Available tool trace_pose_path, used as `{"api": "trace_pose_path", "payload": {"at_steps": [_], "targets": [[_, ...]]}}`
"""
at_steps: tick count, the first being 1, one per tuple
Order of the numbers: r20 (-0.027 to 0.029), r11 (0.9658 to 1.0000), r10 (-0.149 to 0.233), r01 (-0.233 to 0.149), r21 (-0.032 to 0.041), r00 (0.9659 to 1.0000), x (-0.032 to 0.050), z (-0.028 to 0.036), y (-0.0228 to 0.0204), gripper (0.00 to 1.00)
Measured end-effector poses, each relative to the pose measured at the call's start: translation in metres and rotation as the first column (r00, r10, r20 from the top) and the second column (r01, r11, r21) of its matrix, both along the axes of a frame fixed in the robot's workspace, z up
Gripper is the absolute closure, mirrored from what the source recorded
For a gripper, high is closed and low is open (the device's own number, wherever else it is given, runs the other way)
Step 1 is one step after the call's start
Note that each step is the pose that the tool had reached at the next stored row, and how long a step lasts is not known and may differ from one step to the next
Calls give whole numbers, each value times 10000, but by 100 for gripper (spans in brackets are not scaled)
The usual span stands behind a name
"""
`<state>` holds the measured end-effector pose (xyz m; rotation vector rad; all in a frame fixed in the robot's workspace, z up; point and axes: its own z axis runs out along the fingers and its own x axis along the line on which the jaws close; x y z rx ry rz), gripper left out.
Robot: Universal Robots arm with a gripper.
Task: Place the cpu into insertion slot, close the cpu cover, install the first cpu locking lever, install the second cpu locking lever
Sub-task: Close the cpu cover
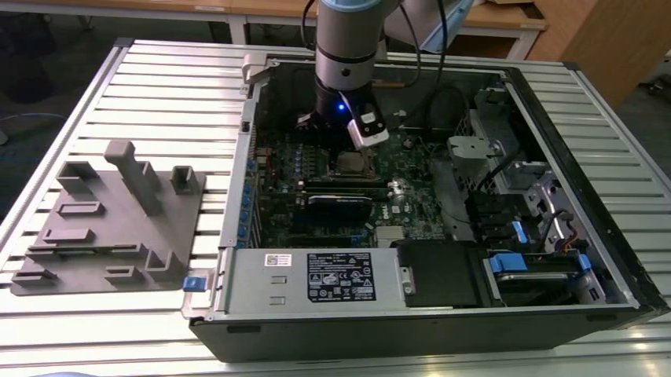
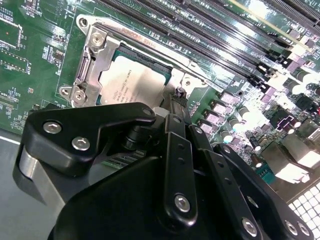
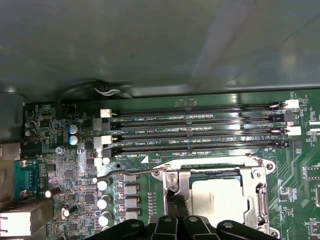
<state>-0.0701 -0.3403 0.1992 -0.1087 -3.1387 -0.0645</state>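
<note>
Closest to the lens in the second wrist view, the gripper [image 2: 176,99] reaches forward on black links to fingers [image 2: 178,112] set narrow, almost together, with nothing between them. The tips stand at a corner of the socket, just beside the cpu [image 2: 134,86]; I cannot tell whether they touch metal. The cpu lies flat in the insertion slot [image 3: 215,174], and the cpu cover [image 2: 92,55] is down around it, its window framing the pale top. In the upper middle of the exterior view this group sits under the arm [image 1: 346,55], inside the open case [image 1: 603,196].

Just past the tips, in the first wrist view, a wire locking lever [image 3: 130,171] runs from the cover's edge out over a row of capacitors [image 3: 103,202] to a hooked end. Whether it is caught under its tab I cannot tell. The lever looks to be the step in hand. Done well, I judge, the narrow tips bear on the wire alone, down and then sideways under its catch, touching neither the chip's face, the capacitors, nor the memory slots [image 3: 200,131] farther back.

Writing is plentiful. There is faint grey print on the chip's top, stamped lettering on the cover's rim and small white print on the green board [image 3: 300,200] beside the memory slots. In the lower middle of the exterior view there is a printed label on the power supply box [image 1: 314,276].
</note>
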Motion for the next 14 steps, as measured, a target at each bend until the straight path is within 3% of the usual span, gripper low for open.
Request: {"api": "trace_pose_path", "payload": {"at_steps": [9,14], "targets": [[4,10000,0,0,1,10000,-4,-5,0,89],[4,10000,-1,1,0,10000,-5,23,0,89]]}}
